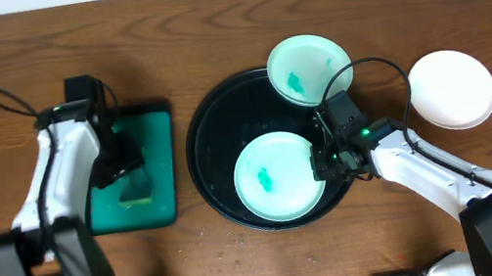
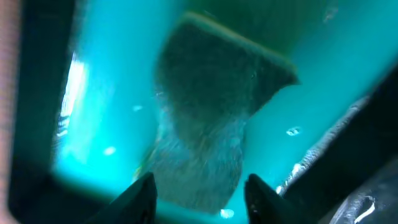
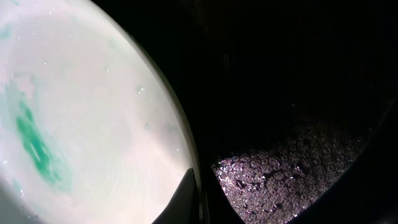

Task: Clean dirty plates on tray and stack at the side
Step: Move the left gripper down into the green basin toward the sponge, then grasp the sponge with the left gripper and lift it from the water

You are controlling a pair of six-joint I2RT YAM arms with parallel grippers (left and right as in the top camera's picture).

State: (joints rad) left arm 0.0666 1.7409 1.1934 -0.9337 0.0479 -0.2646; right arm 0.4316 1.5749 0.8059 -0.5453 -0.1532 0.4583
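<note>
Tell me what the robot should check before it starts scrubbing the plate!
1. The left fingers sit either side of the sponge: not ok, they are still above it.
2. The sponge is squeezed tight: not ok, the left fingers are still open.
3. The right fingers are shut on the rim of the near plate: ok.
4. The near plate is clean: not ok, it has a green smear.
5. The far plate lies fully inside the black tray: not ok, it overlaps the rim.
</note>
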